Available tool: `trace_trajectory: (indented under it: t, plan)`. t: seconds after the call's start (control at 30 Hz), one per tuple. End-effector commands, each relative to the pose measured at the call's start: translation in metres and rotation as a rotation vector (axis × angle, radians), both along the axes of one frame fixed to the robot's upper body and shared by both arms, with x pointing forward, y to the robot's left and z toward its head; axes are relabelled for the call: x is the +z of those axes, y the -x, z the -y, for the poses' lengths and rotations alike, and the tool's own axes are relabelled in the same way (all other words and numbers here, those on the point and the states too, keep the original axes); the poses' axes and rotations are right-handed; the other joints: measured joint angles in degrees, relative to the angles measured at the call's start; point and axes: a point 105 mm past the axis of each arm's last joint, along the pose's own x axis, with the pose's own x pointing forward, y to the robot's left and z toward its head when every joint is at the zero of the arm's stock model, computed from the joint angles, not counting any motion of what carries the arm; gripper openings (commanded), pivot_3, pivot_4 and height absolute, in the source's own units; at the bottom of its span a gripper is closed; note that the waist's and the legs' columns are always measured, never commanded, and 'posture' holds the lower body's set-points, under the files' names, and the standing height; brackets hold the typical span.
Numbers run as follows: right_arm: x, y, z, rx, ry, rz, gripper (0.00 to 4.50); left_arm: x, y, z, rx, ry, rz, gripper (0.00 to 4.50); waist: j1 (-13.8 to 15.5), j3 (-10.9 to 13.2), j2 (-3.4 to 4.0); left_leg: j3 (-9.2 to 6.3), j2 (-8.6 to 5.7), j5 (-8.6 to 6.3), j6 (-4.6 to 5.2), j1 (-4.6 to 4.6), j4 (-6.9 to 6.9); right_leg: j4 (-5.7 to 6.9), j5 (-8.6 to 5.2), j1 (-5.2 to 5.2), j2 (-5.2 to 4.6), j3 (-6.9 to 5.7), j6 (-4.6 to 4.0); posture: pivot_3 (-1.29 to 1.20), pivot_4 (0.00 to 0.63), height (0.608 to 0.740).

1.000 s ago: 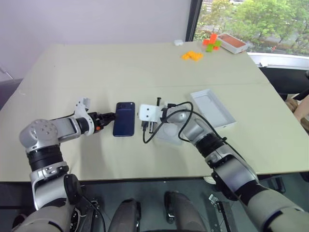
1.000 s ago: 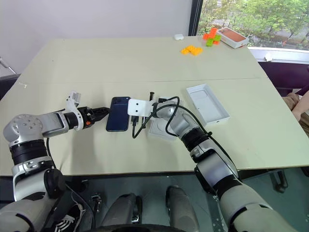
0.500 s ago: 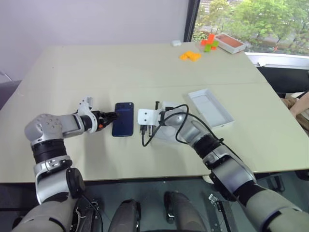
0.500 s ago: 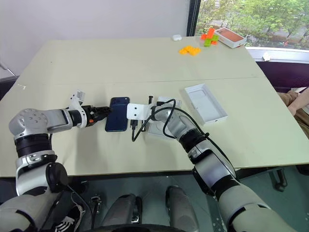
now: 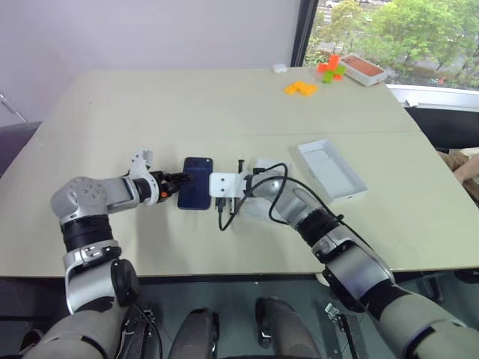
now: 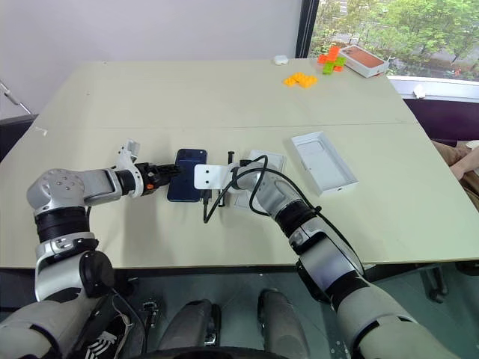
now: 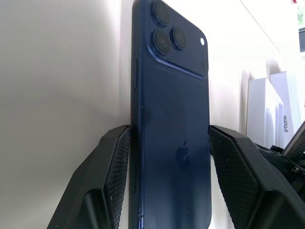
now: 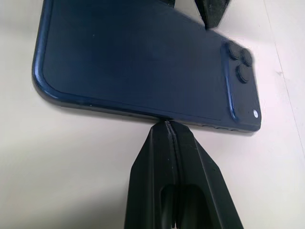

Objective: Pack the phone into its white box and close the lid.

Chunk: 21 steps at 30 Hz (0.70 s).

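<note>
The dark navy phone [image 5: 196,193] lies flat on the table, back up, with its camera cluster at the far end. My left gripper [image 5: 177,180] reaches it from the left. In the left wrist view its open fingers [image 7: 116,167] flank the phone's lower half, close against both long edges. My right gripper [image 8: 167,123] is shut, its tip touching the phone's right long edge. The lid [image 5: 331,170] lies hollow side up to the right. A white piece [image 5: 266,164] lies partly under my right arm; I cannot tell if it is the white box.
At the far right of the table [image 5: 150,112] sit orange blocks [image 5: 299,88], red and green blocks [image 5: 329,67], an orange-red flat box [image 5: 362,69] and a small white object [image 5: 280,68]. A black cable [image 5: 281,183] loops over my right wrist.
My left gripper has moved right, from just short of the phone's left edge to around it. The right gripper has moved a little left and down, up to the phone's right edge. The head view has shifted a little.
</note>
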Motion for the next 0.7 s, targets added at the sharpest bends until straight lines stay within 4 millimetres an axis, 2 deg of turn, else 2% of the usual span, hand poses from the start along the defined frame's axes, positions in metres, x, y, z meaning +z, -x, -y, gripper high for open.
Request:
trace_trajectory:
  t: [0.03,0.1,0.3,0.5,0.7]
  plan:
    - [0.012,0.001,-0.01,0.034,-0.017,0.034,0.0,0.0,0.011,0.031,-0.122,0.105,-0.074,2.75,0.0,0.0,-0.01,-0.01,-0.01,0.0,0.0,-0.02,0.01,-0.01,0.0,-0.01,0.0,0.0,0.0,0.0,0.15,0.74]
    - [0.012,0.001,-0.009,0.03,-0.016,0.035,0.0,0.003,0.012,0.031,-0.127,0.123,-0.07,2.75,-0.2,0.0,-0.01,-0.02,-0.02,0.0,0.0,-0.06,0.01,-0.04,0.0,-0.02,0.01,-0.01,0.0,0.0,0.15,0.74]
    - [0.013,-0.002,-0.005,0.02,-0.016,0.044,0.0,-0.013,0.016,0.02,-0.088,0.034,-0.097,2.75,-0.6,0.0,-0.01,-0.08,0.06,0.03,-0.07,-0.08,-0.08,-0.01,0.0,-0.11,0.05,-0.09,0.0,0.0,0.15,0.74]
    - [0.01,-0.002,-0.003,0.021,-0.005,0.045,0.0,-0.006,0.011,0.006,-0.011,0.059,-0.034,2.75,-1.4,0.0,-0.01,-0.13,0.06,0.07,-0.15,-0.09,-0.08,-0.02,0.01,-0.08,0.03,-0.14,-0.01,0.0,0.15,0.74]
    - [0.008,0.0,-0.002,0.026,0.0,0.041,0.0,-0.004,0.014,-0.005,0.033,0.073,-0.011,2.75,-1.8,0.0,-0.02,-0.18,0.13,0.16,-0.29,-0.06,-0.07,-0.01,0.07,-0.08,0.13,-0.18,-0.12,0.0,0.15,0.74]
